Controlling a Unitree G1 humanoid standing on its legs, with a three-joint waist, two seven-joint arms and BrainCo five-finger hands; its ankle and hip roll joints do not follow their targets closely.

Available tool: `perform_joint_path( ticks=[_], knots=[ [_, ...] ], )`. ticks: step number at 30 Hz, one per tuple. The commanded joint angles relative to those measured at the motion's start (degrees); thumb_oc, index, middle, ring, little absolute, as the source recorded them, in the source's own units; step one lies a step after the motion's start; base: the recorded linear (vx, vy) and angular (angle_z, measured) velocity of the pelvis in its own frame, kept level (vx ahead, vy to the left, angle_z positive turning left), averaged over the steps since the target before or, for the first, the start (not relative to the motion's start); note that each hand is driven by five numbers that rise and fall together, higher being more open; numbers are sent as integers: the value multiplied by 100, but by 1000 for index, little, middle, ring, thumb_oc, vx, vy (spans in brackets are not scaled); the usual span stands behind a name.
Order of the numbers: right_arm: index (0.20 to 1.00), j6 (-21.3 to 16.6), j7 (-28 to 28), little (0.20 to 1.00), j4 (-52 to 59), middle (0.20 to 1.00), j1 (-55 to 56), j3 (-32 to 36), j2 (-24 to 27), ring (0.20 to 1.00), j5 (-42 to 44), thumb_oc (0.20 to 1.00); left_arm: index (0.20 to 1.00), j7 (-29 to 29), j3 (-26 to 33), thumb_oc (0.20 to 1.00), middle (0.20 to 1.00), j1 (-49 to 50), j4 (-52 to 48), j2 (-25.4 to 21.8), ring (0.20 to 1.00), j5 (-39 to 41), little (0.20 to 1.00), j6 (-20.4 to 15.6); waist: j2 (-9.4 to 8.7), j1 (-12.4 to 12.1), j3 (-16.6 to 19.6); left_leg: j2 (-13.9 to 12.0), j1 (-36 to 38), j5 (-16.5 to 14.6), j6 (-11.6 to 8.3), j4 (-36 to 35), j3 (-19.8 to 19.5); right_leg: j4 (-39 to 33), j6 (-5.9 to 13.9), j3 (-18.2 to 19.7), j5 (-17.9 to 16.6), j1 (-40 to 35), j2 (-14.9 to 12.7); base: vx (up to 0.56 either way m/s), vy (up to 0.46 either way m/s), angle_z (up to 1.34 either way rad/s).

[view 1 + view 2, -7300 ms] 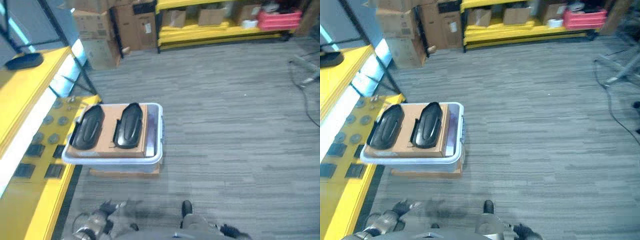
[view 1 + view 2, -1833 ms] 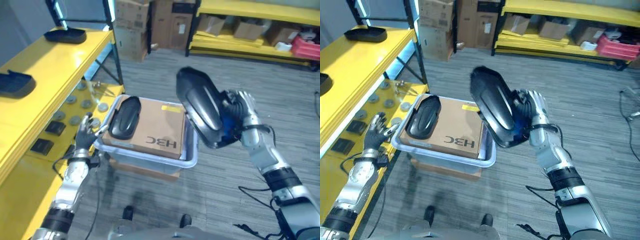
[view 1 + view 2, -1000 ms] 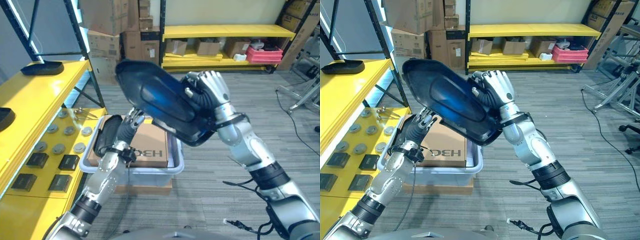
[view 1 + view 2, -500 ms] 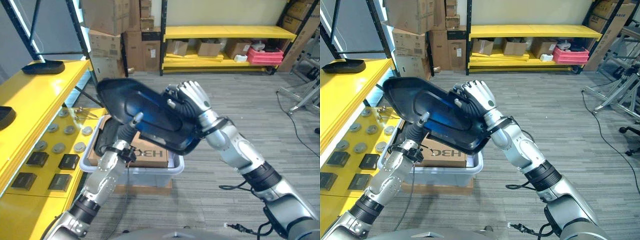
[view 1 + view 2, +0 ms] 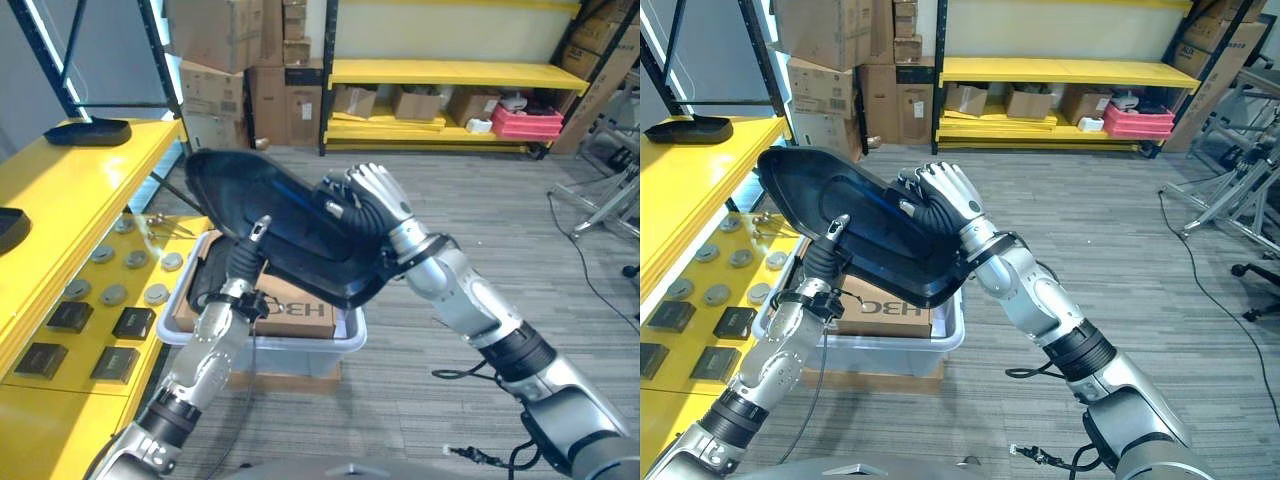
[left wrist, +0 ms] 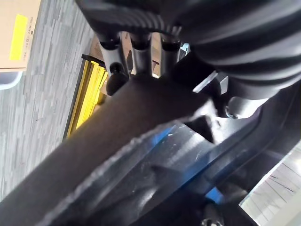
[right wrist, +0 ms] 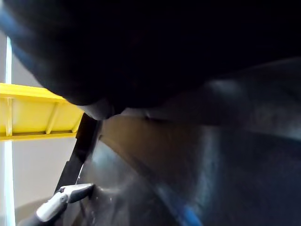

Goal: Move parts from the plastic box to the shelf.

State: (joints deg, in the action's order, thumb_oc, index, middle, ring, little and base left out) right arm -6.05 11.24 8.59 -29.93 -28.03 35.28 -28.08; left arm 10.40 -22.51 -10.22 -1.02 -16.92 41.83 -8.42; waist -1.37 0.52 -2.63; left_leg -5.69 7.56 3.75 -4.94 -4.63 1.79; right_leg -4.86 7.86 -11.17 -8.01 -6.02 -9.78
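Observation:
A large black moulded part (image 5: pixel 290 245) hangs tilted above the plastic box (image 5: pixel 262 341), hollow side facing me. My right hand (image 5: pixel 366 199) is shut on its far upper edge, fingers curled over the rim. My left hand (image 5: pixel 243 262) reaches up from below to the part's near rim; one finger (image 5: pixel 839 222) lies inside the hollow, and in the left wrist view the other fingers (image 6: pixel 114 59) sit on the outer side, pinching the rim. A cardboard box (image 5: pixel 300 311) and a second black part (image 5: pixel 208 283) lie in the plastic box. The yellow shelf (image 5: pixel 70 205) stands to the left.
Two black parts (image 5: pixel 88 131) (image 5: pixel 8 225) lie on the shelf top. Its lower level holds grey discs (image 5: pixel 118 293) and black squares (image 5: pixel 70 316). Cardboard boxes (image 5: pixel 225 60) and a far yellow rack (image 5: pixel 450 75) stand at the back. Grey carpet lies open to the right.
The right hand has lifted the black part up out of the plastic box. The left hand has risen well up to the part's near rim.

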Motion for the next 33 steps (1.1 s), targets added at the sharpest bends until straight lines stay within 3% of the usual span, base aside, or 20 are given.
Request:
perform_joint_path(
  ticks=[1,6,8,10,13,21,23,26,30,33],
  knots=[
    [1000,-747,-107,1000,1058,1000,-556,-591,-274,1000,527,1000,200,51,-56,200,200,-745,55,167,200,-473,200,-429,-111,-9,184,-171,-12,-187,-123,52,77,190,217,99,656,-251,-226,-11,5,-3],
    [1000,-783,-39,1000,1305,1000,-362,-210,-77,1000,853,1000,200,180,158,200,200,-723,-65,65,200,-862,200,-491,-127,16,207,-173,-17,-183,-127,42,87,181,222,105,649,-241,-227,-2,1,-1],
    [1000,-828,81,1000,1585,1000,104,493,94,1000,1353,1000,200,223,375,200,200,-620,-236,-49,200,-1116,200,-501,-133,53,223,-175,-18,-181,-128,35,106,174,227,102,638,-239,-226,0,0,0],
    [1000,-986,76,1000,1783,1000,750,1290,-82,1000,2171,1000,200,283,610,200,200,-464,-379,-104,200,-1330,200,-501,-134,90,231,-173,-19,-186,-123,27,110,186,226,108,639,-221,-220,13,4,-1],
    [1000,-1182,405,1000,1897,1000,1756,2531,-513,1000,2446,1000,200,395,1106,200,200,-228,-617,-208,200,-1725,200,-611,-104,179,231,-187,-16,-193,-126,11,130,195,219,147,649,-191,-202,15,1,-18],
    [1000,-1422,361,1000,1840,1000,2790,3659,-892,1000,2774,1000,200,540,1893,200,200,224,-866,-460,200,-2883,200,-668,-79,267,256,-206,3,-225,-137,5,154,199,208,177,684,-191,-175,6,-2,-1],
    [1000,-1440,467,1000,1368,1000,3081,3754,-1095,1000,3106,1000,200,691,2106,200,200,337,-960,-574,200,-3210,200,-702,-67,277,236,-204,3,-224,-139,4,161,208,209,175,688,-179,-174,0,0,0],
    [1000,-1322,573,1000,-187,1000,3513,3610,-1178,1000,3380,1000,200,842,2477,200,200,490,-1142,-747,200,-3645,200,-821,-58,255,177,-193,8,-226,-138,12,160,215,200,162,695,-191,-165,0,-2,1],
    [1000,-873,445,1000,-3756,1000,3512,3117,-1155,1000,3818,1000,200,854,2807,200,200,488,-1442,-940,200,-3708,200,-999,-79,104,109,-200,-1,-205,-151,23,90,215,203,65,691,-248,-174,0,-12,3],
    [1000,-705,316,1000,-5064,1000,3396,2941,-1150,1000,3730,1000,200,800,3062,200,200,585,-1803,-1148,200,-3878,200,-1049,-72,17,58,-211,-19,-190,-165,30,19,209,195,0,709,-286,-164,4,-32,8]
  ],
)
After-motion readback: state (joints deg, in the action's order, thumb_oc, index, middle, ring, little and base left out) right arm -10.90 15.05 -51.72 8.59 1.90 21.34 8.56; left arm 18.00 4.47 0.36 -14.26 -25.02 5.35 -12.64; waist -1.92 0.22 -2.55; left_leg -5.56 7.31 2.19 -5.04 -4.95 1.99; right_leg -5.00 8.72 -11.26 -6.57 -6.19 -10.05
